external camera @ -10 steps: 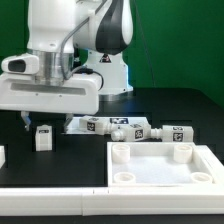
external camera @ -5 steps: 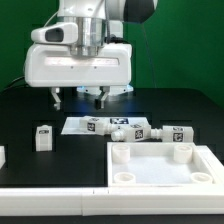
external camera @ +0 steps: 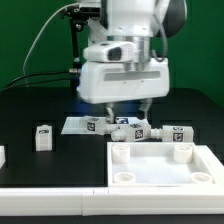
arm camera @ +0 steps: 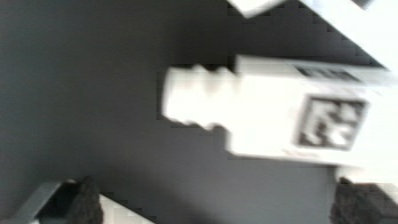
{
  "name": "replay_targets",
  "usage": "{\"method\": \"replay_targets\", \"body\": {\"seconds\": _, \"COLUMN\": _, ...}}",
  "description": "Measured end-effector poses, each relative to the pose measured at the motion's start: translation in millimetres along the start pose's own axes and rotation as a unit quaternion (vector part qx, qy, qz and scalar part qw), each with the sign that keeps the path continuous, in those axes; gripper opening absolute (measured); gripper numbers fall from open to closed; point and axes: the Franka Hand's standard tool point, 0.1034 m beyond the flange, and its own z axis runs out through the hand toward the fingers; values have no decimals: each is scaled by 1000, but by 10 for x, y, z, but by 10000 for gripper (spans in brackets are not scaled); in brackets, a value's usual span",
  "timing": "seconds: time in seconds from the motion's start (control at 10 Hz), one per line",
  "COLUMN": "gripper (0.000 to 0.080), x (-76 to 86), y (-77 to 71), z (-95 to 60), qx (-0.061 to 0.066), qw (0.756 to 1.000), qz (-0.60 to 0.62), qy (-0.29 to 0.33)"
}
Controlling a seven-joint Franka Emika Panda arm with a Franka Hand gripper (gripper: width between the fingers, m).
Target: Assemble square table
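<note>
The square top (external camera: pixel 160 168) lies flat at the front on the exterior view's right, with raised corner sockets. Three tagged white legs (external camera: pixel 130 127) (external camera: pixel 176 133) lie behind it, partly on the marker board (external camera: pixel 78 124). Another leg (external camera: pixel 43 137) lies end-on to the camera on the exterior view's left. My gripper (external camera: pixel 127 112) hangs just above the other three legs, open and empty. In the wrist view a leg (arm camera: pixel 285 105) with a stepped end and a tag lies on the black surface, between and beyond the dark fingertips (arm camera: pixel 63 200), untouched.
A white rail (external camera: pixel 55 198) edges the black work surface at the front. A small white piece (external camera: pixel 2 155) shows at the left edge of the exterior view. The robot's base stands behind the marker board.
The arm has swung toward the exterior view's right, from above the end-on leg to above the other three legs, and has risen a little. The parts have not moved.
</note>
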Motion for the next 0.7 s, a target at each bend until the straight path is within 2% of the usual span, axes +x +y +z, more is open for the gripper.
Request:
{"method": "replay_targets", "body": {"seconds": 0.1, "gripper": 648, "x": 104, "y": -208, "z": -3, "qx": 2, "qw": 1000, "qz": -26, "qy": 2}}
{"method": "replay_targets", "body": {"seconds": 0.3, "gripper": 648, "x": 84, "y": -169, "z": -3, "qx": 0, "qw": 994, "qz": -109, "qy": 1}}
{"method": "replay_targets", "body": {"seconds": 0.5, "gripper": 648, "x": 134, "y": -228, "z": -10, "qx": -2, "qw": 986, "qz": -166, "qy": 1}}
{"method": "replay_targets", "body": {"seconds": 0.6, "gripper": 648, "x": 294, "y": -431, "z": -35, "qx": -5, "qw": 974, "qz": -228, "qy": 6}}
{"method": "replay_targets", "body": {"seconds": 0.7, "gripper": 648, "x": 445, "y": -565, "z": -32, "qx": -7, "qw": 960, "qz": -278, "qy": 11}}
